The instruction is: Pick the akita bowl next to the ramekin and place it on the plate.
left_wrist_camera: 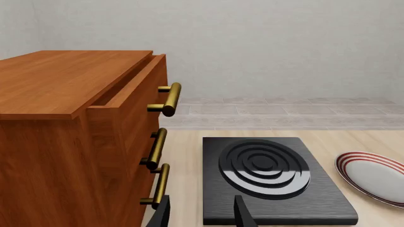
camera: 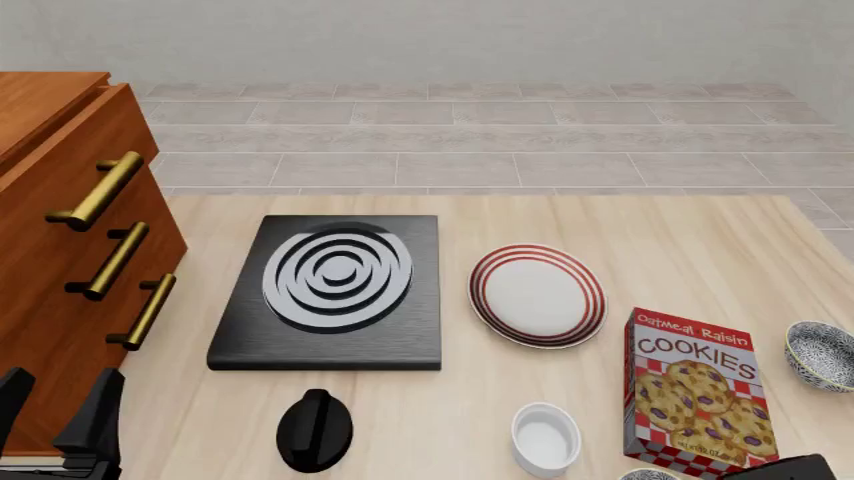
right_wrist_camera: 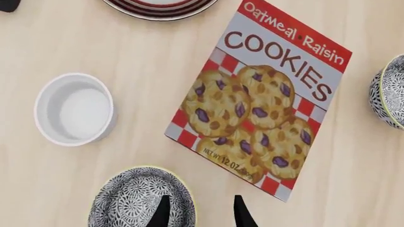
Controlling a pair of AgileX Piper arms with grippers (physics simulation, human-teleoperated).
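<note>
The akita bowl, speckled black and white, sits on the table next to the white ramekin. My right gripper is open just above the bowl's rim: one finger is over the inside, the other outside toward the cookie box. In the front view only a sliver of this bowl shows at the bottom edge, right of the ramekin. The red-ringed white plate lies farther back, with nothing on it. My left gripper is open beside the cabinet, holding nothing.
A cookies box lies flat between the akita bowl and a second speckled bowl at the right. A black stove is left of the plate, a black rounded object in front of it. A wooden drawer cabinet stands at the left.
</note>
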